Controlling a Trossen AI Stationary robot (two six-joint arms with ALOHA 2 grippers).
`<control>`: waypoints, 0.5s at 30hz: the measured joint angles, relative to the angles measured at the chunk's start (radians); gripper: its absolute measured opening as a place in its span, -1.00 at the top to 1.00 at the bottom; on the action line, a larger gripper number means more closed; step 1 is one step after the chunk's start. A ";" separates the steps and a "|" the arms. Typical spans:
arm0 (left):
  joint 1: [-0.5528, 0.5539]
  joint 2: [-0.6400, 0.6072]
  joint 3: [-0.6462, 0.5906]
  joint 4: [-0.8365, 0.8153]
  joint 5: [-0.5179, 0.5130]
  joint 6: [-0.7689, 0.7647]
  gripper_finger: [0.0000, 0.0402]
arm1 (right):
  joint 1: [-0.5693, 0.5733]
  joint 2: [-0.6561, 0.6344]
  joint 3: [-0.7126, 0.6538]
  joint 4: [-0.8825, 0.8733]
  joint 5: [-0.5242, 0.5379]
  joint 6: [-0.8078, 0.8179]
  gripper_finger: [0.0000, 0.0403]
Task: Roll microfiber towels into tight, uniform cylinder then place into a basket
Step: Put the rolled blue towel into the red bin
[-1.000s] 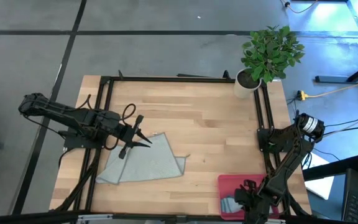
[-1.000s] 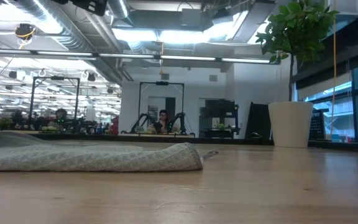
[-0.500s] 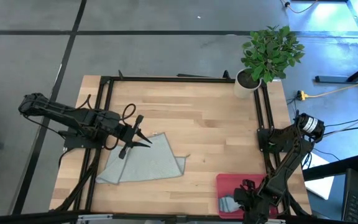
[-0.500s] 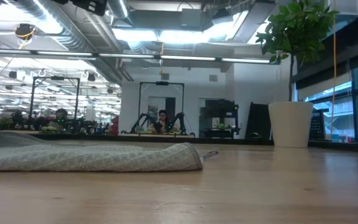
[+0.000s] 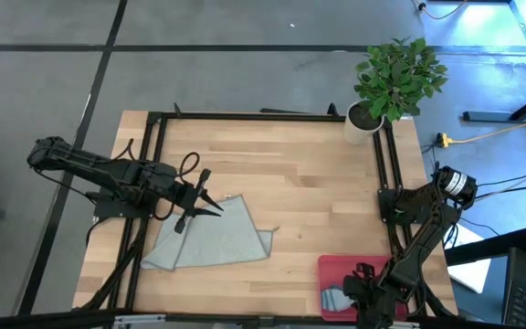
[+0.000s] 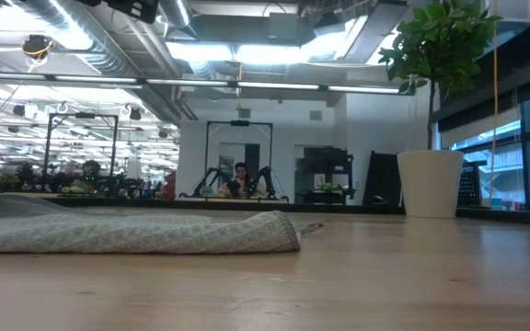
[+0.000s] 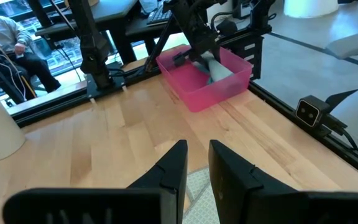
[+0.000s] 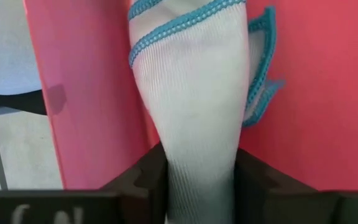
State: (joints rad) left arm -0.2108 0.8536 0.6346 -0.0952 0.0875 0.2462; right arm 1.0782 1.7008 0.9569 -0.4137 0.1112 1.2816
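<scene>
A pale wooden table [image 5: 281, 183] with a black metal frame is standing on a grey floor. At its near edge, the right gripper [image 8: 197, 177] is reaching into the smooth pink basket [image 5: 336, 270], its fingers pressing both sides of a rolled, ribbed towel with teal stitched edging [image 8: 191, 93]. Farther in, a loose grey-green towel [image 5: 213, 239] is lying flat and rumpled on the left side, with the left gripper [image 5: 210, 206] hovering over its far corner, fingers narrowly parted and empty. At the far right corner, a leafy plant [image 5: 398, 75] is sitting in a white pot, and an open office is stretching behind.
</scene>
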 joint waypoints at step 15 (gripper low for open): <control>0.000 0.000 0.000 0.000 0.000 0.000 0.72 | -0.015 -0.045 0.000 -0.046 -0.128 -0.052 0.11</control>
State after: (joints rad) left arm -0.2108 0.8536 0.6346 -0.0953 0.0875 0.2466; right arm 1.0631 1.6555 0.9569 -0.4602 -0.0171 1.2297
